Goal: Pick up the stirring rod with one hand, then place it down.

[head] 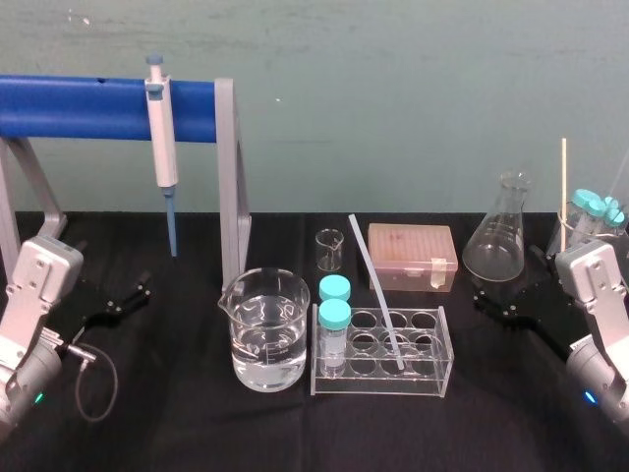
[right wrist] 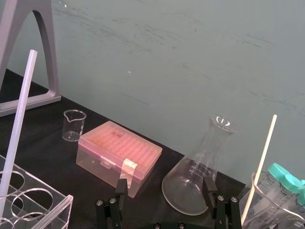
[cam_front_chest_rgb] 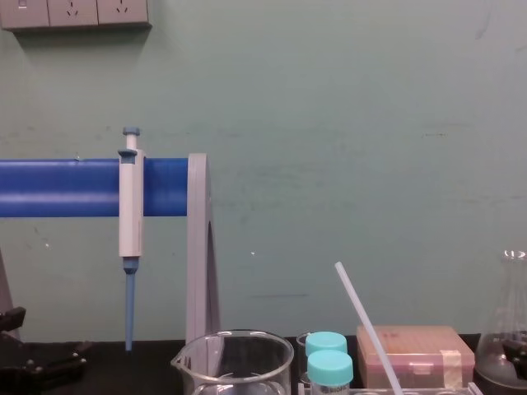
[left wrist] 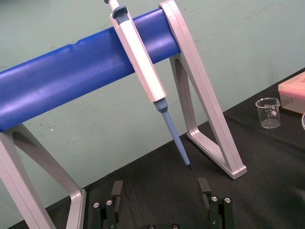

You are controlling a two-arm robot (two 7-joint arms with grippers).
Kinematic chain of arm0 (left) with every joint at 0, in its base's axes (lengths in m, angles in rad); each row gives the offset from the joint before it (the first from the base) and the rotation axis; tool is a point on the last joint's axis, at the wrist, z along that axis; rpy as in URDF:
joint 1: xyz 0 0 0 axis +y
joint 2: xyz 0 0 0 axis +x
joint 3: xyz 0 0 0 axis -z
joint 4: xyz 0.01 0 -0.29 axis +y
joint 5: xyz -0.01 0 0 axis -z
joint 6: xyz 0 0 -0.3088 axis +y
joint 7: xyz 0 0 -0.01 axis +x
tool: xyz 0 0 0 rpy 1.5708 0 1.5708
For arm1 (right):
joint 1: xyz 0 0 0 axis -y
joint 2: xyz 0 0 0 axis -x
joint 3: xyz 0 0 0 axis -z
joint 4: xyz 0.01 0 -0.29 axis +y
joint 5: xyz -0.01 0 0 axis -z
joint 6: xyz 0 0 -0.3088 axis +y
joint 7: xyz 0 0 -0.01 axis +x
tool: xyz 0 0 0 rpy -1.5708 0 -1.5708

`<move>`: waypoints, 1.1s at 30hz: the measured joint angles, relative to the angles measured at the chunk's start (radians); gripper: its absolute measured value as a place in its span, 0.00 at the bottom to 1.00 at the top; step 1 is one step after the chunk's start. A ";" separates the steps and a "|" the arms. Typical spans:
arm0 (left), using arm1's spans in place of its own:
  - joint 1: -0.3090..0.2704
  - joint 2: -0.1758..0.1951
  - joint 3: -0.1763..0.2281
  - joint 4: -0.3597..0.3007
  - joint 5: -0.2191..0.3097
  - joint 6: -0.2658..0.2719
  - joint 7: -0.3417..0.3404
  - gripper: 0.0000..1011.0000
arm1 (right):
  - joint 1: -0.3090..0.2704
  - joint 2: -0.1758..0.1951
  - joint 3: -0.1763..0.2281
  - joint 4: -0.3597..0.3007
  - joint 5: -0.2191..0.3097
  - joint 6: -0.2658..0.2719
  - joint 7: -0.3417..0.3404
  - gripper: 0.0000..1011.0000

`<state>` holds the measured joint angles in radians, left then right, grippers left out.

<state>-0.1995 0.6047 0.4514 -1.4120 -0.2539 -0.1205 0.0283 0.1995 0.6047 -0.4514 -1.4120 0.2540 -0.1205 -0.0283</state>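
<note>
The stirring rod [head: 376,290] is a thin translucent white rod. It leans with its lower end in a hole of the clear tube rack [head: 378,383] at the table's middle, top tilted back and left. It also slants up in the right wrist view [right wrist: 18,129] and the chest view [cam_front_chest_rgb: 366,325]. My right gripper [head: 496,303] rests low at the right, beside the flask and well apart from the rod; its jaws stand open and empty [right wrist: 165,188]. Far left, my left gripper [head: 123,298] is parked, open with nothing in it [left wrist: 160,191].
A water-filled beaker [head: 265,334] stands left of the rack, which holds two teal-capped tubes [head: 334,315]. Behind are a small beaker [head: 330,251], a pink tip box [head: 413,256] and a conical flask [head: 496,231]. A pipette [head: 162,147] hangs on the blue stand [head: 79,108]. A cream stick [head: 564,177] stands far right.
</note>
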 joint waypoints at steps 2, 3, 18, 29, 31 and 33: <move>0.000 0.000 0.000 0.000 0.000 0.000 0.000 0.99 | 0.000 0.000 0.000 0.000 0.000 0.000 0.000 0.99; 0.000 0.000 0.000 0.000 0.000 0.000 0.000 0.99 | 0.000 0.000 0.000 0.000 0.000 0.000 0.000 0.99; 0.000 0.000 0.000 0.000 0.000 0.000 0.000 0.99 | 0.000 0.000 0.000 0.000 0.000 0.000 0.000 0.99; 0.000 0.000 0.000 0.000 0.000 0.000 0.000 0.99 | 0.000 0.000 0.000 0.000 0.000 0.000 0.000 0.99; 0.000 0.000 0.000 0.000 0.000 0.000 0.000 0.99 | 0.000 0.000 0.000 0.000 0.000 0.000 0.000 0.99; 0.000 0.000 0.000 0.000 0.000 0.000 0.000 0.99 | 0.000 0.000 0.000 0.000 0.000 0.000 0.000 0.99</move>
<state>-0.1996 0.6047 0.4514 -1.4119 -0.2539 -0.1205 0.0283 0.1995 0.6047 -0.4514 -1.4120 0.2539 -0.1205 -0.0283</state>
